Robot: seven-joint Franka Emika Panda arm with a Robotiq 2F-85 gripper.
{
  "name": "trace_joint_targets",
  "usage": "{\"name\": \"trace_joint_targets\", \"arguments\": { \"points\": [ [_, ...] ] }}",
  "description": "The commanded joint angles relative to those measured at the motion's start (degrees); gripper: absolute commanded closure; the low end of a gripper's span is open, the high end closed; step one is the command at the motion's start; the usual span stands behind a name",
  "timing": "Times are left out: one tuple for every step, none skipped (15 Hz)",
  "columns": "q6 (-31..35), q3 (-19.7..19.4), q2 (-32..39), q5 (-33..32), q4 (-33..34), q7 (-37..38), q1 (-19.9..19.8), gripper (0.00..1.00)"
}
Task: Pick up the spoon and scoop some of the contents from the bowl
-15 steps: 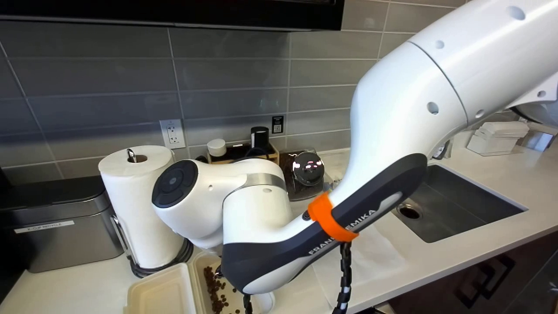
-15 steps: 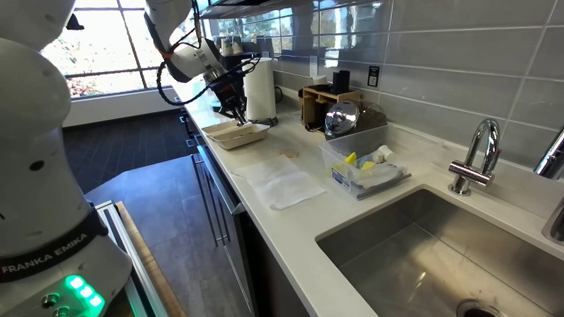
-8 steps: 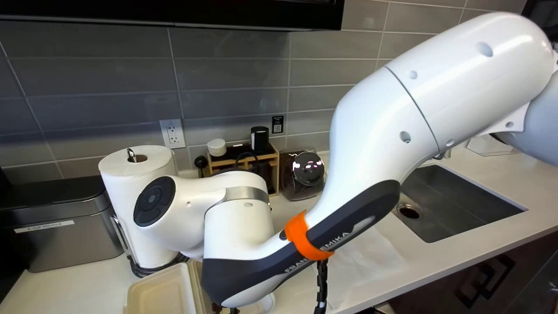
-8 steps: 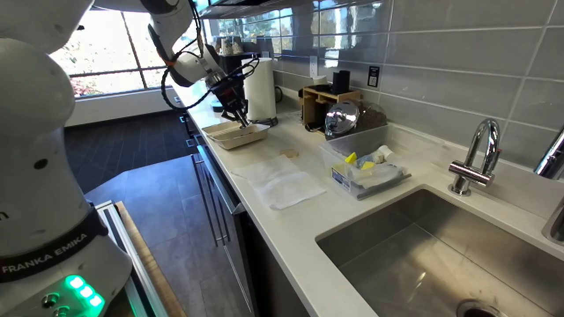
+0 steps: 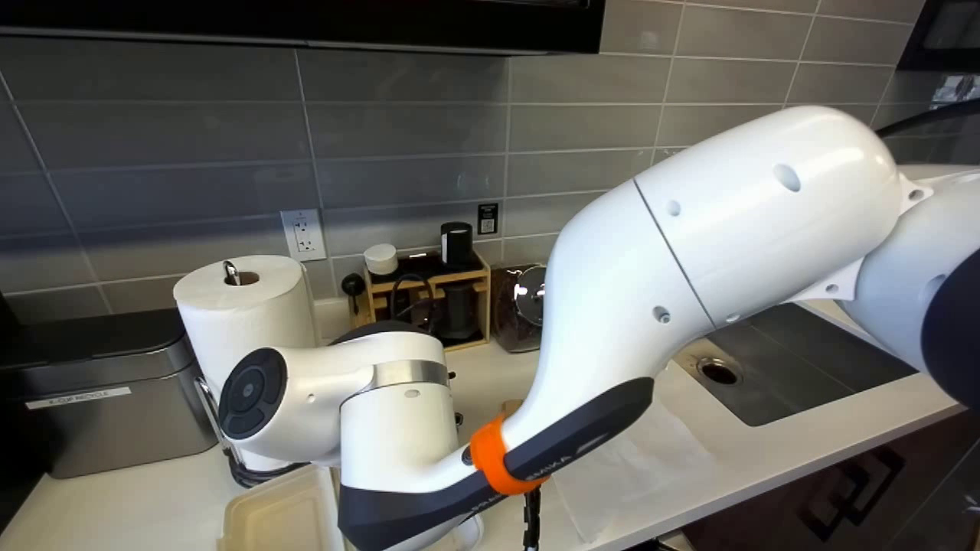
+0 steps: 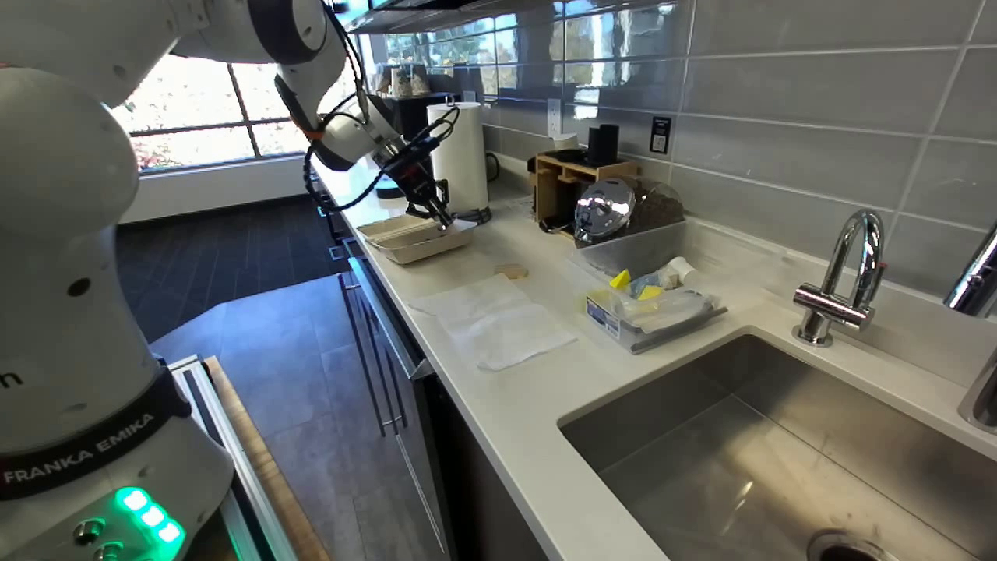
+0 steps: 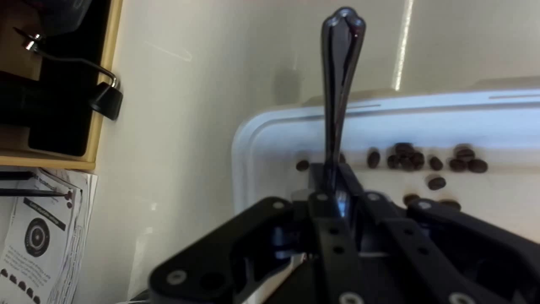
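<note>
My gripper is shut on the spoon in the wrist view. The spoon's slim silver handle sticks up past the fingertips. A shiny bit shows between the fingers, but I cannot make out the bowl end. The bowl, a white rectangular dish, lies below and behind the gripper. The contents, dark brown bits, lie scattered in it along one side. In an exterior view the gripper is over the dish, near its towel-roll side; the spoon is too small to tell there. Elsewhere the arm hides gripper and contents.
The dish's open lid lies beside it. The paper towel roll stands close behind the gripper. A wooden organizer, a clear tub, a tan piece, white paper and the sink are also around.
The arm has swept down and left in an exterior view. In an exterior view too, the gripper has moved a little right and down over the dish. The dish has not moved.
</note>
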Motion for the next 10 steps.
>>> {"name": "trace_joint_targets", "arguments": {
  "points": [
    [-0.93,-1.61,4.62,-2.75,6.05,-0.07,1.41,0.98],
    [-0.83,-1.78,5.26,-3.08,6.83,-0.37,1.48,0.98],
    [-0.82,-1.89,5.88,-3.38,7.57,-0.75,1.56,0.98],
    [-0.96,-1.91,6.45,-3.56,8.17,-1.16,1.64,0.98],
    [-0.92,-1.93,6.94,-3.80,8.74,-1.73,1.76,0.98],
    [-1.01,-1.95,7.45,-3.96,9.25,-2.05,1.85,0.98],
    [-1.24,-2.01,8.00,-4.16,9.85,-2.53,2.10,0.98],
    [-1.29,-1.83,8.40,-4.03,10.20,-3.12,2.12,0.98],
    [-1.33,-1.90,8.71,-4.13,10.50,-3.72,2.30,0.98],
    [-1.71,-1.90,9.04,-4.00,10.90,-4.56,2.42,0.98]
  ]
}}
